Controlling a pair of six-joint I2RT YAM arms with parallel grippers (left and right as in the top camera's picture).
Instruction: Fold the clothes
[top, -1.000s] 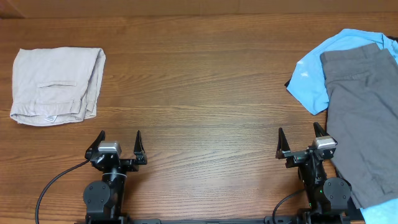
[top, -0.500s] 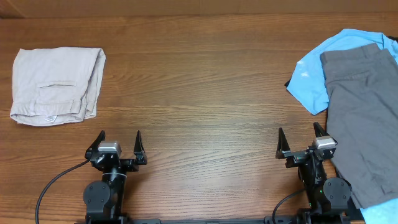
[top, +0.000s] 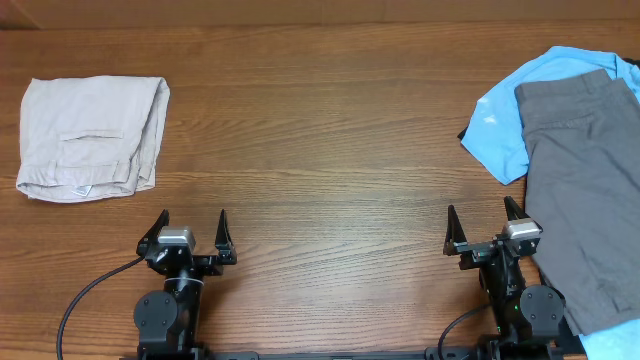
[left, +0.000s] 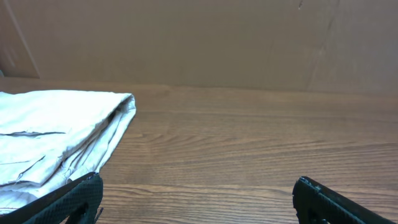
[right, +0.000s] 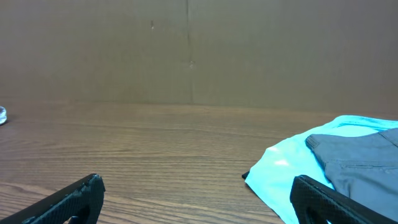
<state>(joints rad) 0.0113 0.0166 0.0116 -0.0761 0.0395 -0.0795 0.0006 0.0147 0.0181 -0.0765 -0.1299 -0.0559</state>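
The pale beige shorts (top: 92, 135) lie folded at the far left of the table, welt pocket and small white tag up. They also show in the left wrist view (left: 56, 134) at left. My left gripper (top: 191, 228) is open and empty near the front edge, well below and right of the shorts; in its wrist view (left: 199, 193) only wood lies between the fingers. My right gripper (top: 482, 222) is open and empty at the front right, also seen in the right wrist view (right: 199, 193).
Grey trousers (top: 585, 200) lie over a light blue shirt (top: 515, 110) at the right edge, beside my right gripper; both show in the right wrist view, trousers (right: 360, 158) and shirt (right: 283, 171). A brown cardboard wall (left: 199, 43) stands behind the wooden table (top: 330, 150).
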